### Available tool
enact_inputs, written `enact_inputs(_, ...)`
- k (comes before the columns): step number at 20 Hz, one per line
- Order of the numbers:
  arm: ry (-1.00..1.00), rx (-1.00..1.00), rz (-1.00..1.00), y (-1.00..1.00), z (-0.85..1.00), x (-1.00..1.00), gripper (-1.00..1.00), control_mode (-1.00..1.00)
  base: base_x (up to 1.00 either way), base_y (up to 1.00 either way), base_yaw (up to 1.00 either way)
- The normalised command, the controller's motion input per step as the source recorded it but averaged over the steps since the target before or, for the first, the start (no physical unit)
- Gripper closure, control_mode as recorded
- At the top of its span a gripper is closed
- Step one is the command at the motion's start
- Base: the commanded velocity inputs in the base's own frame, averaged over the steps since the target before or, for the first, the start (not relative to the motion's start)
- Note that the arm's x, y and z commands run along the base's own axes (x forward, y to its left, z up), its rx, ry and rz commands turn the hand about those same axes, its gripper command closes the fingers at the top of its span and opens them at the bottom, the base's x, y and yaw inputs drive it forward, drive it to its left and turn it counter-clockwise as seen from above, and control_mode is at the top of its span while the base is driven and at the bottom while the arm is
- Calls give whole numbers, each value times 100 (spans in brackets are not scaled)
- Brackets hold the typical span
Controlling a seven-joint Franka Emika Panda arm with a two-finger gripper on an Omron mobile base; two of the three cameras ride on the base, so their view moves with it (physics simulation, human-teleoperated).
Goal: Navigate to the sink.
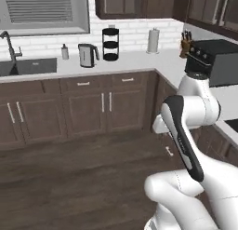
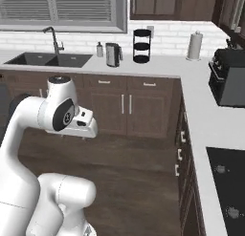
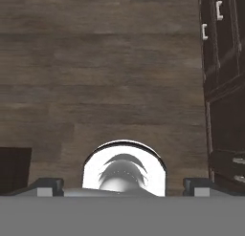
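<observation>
The sink is a dark grey basin set in the white counter at the far left of the left base view, with its tall dark faucet behind it under the window. From the right base view, the sink and faucet lie at the upper left, beyond the folded arm. My gripper points down at the wooden floor. Its fingertips stand wide apart, open, with nothing between them.
Right of the sink the counter carries a soap bottle, a steel kettle, a black tiered stand and a paper towel roll. A black oven and a cooktop are on the right-hand counter. Brown cabinets line the open wooden floor.
</observation>
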Motion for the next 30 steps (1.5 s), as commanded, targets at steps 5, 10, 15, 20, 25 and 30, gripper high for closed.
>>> enact_inputs(5, 0, 0, 0, 0, 0, 0, -100, 100, 100, 78, 32)
enact_inputs(10, 0, 0, 0, 0, 0, 0, -100, 100, 100, 59, 15)
enact_inputs(15, 0, 0, 0, 0, 0, 0, -100, 100, 100, 42, 0)
enact_inputs(20, 0, 0, 0, 0, 0, 0, -100, 100, 96, 55, 0)
enact_inputs(25, 0, 0, 0, 0, 0, 0, -100, 100, 61, 84, 0)
enact_inputs(30, 0, 0, 0, 0, 0, 0, -100, 100, 50, 92, 0)
